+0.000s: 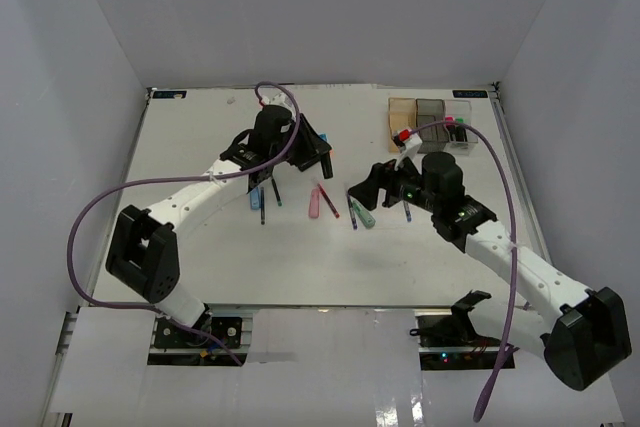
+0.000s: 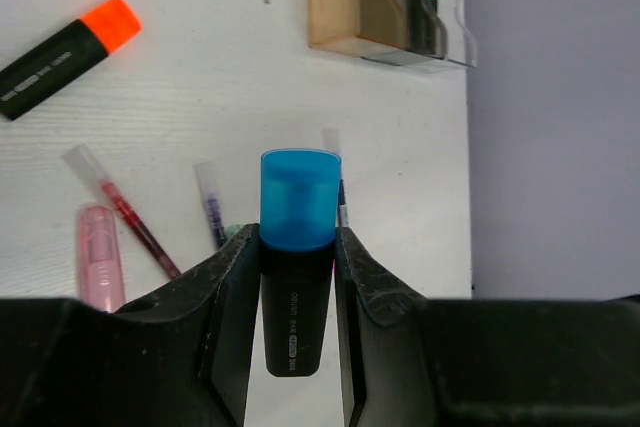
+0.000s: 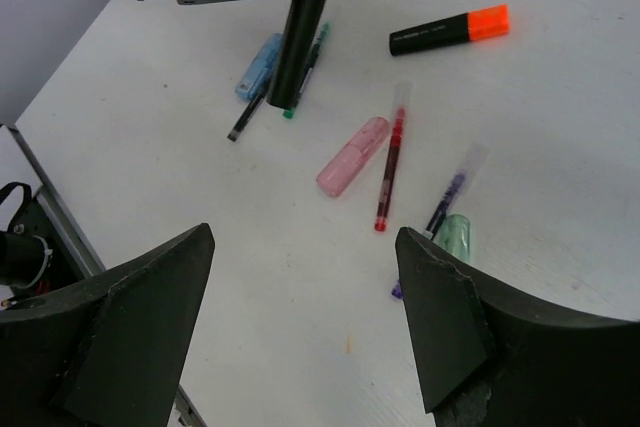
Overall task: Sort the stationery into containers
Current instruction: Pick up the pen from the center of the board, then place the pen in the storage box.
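My left gripper point(image 2: 297, 237) is shut on a black highlighter with a blue cap point(image 2: 299, 202), held above the table; its black body point(image 3: 296, 47) also shows in the right wrist view. Seen from above, the left gripper point(image 1: 322, 159) hangs over the loose stationery. My right gripper point(image 3: 305, 237) is open and holds nothing, hovering point(image 1: 372, 185) near a mint stick point(image 3: 458, 237) and a purple pen point(image 3: 448, 195). On the table lie a pink stick point(image 3: 352, 156), a red pen point(image 3: 389, 169), a blue stick point(image 3: 258, 67) and an orange-capped highlighter point(image 3: 450, 30). The containers point(image 1: 430, 111) stand at the back right.
The clear bin point(image 2: 440, 7) holds pink-capped and green-capped highlighters; the grey bin point(image 2: 335, 2) stands beside it. A green pen point(image 1: 275, 192) and a dark pen point(image 1: 262, 209) lie under the left arm. White walls enclose the table point(image 1: 200, 247).
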Robot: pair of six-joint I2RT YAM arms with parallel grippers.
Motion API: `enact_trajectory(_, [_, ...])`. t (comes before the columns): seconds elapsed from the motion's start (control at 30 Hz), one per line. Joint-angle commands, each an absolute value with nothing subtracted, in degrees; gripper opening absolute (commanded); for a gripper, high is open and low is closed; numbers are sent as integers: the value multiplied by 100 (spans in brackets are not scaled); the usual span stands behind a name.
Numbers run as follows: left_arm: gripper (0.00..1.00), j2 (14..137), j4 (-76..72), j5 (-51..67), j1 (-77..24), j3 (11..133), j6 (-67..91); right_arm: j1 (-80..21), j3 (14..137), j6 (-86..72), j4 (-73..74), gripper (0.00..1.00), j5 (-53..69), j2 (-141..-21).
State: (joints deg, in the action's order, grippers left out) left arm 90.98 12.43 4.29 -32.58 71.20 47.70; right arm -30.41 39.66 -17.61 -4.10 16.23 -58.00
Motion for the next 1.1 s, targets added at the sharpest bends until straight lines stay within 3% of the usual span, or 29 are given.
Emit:
enact_trajectory(0.0, [27,8754,572,677,-3375,6952,4922,-3348,4630,-1846,-861,79,1407,-6204])
enact_trajectory(0.5, [27,8148,-211,668,-3577,6451,4825,-3832,5695,-1793,-896,69,1090,-7593])
enact_trajectory(0.6, [27,8104,-307,720,-3577,6381,4843,-3832,5748,-1784,-940,63,1081,-7716])
enact_trajectory(0.83, [28,8086,-378,782,-3595,6232,4799,-3841,5810,-1723,-940,32,984,-7761])
enact_trajectory(0.97, [38,8077,-396,747,-3595,6188,4694,-3832,5827,-1565,-844,19,844,-7726])
enact_trajectory(1.03, [64,8051,-282,599,-3595,6205,4589,-3797,5801,-1389,-634,12,538,-7691])
enact_trajectory(1.07, [64,8033,-281,598,-3595,6222,4536,-3797,5792,-1336,-633,11,536,-7682])
